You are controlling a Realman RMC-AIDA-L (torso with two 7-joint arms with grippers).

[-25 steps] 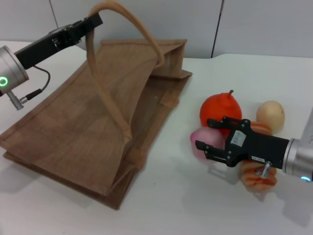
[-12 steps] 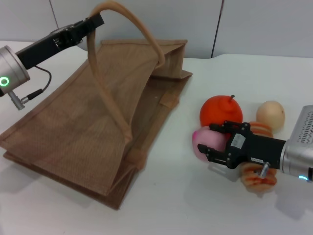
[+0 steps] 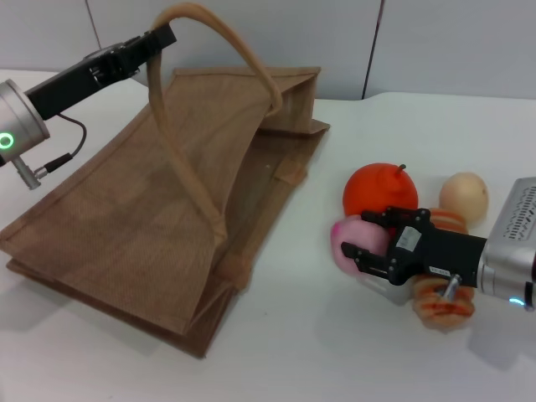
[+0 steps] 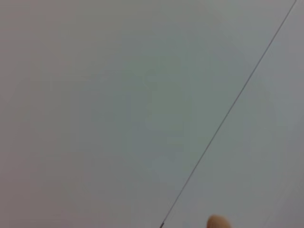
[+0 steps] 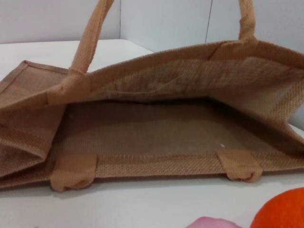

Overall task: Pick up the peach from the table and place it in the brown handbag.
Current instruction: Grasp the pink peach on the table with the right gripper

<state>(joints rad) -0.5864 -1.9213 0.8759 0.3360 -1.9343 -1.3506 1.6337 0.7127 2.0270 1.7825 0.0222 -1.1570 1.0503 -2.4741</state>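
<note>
- Right hand has its fingers open around the peach, low on the tabletop right of the bag.
- Orange fruit touches the peach, so lifting might nudge it.
- Left hand pinches the handle, propping the mouth open; a slip there could shut it.

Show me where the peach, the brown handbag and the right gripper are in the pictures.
peach (image 3: pixel 353 236), head view, on its visible pink left side.
brown handbag (image 3: pixel 126 226), head view, on the flat upper panel.
right gripper (image 3: pixel 362 238), head view, midway between the black fingertips that stand around the peach.
</note>
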